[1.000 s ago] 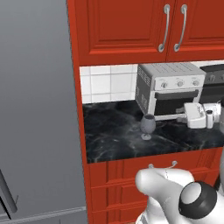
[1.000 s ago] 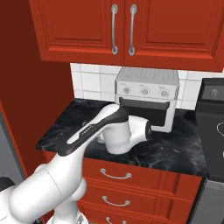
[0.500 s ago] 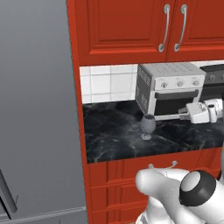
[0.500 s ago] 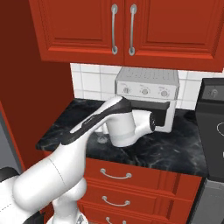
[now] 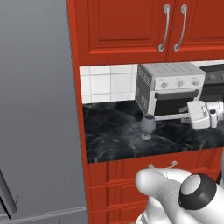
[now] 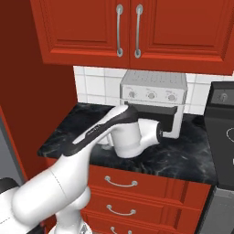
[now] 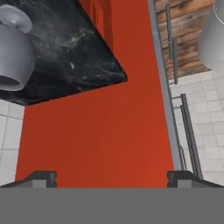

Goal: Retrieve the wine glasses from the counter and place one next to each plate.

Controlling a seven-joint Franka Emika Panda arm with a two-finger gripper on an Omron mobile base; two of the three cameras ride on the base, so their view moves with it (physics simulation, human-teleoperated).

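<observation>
One smoky-grey wine glass (image 5: pixel 147 126) stands upright on the black marble counter (image 5: pixel 113 135), in front of the toaster oven's left corner. My gripper (image 5: pixel 190 115) hovers above the counter to the glass's right, level with it and a short gap away, pointing left. In the hand view the same wine glass (image 7: pixel 13 46) sits off to the upper left on the counter (image 7: pixel 70 48). There my gripper (image 7: pixel 112 177) is open, its fingertips (image 7: pixel 41 177) wide apart with nothing between them. In the right base view my arm covers the glass over the counter (image 6: pixel 187 157). The plates are out of view.
A silver toaster oven (image 5: pixel 170 87) stands at the back of the counter against white tiles. Red wall cabinets (image 5: pixel 131 30) hang above and red drawers (image 6: pixel 123 183) sit below. A grey fridge (image 5: pixel 35 109) stands left of the counter, and a black stove (image 6: pixel 221 123) to its right.
My wrist has turned and the hand has shifted a little beside the glass. The wine glass has not moved and the jaws have stayed open.
</observation>
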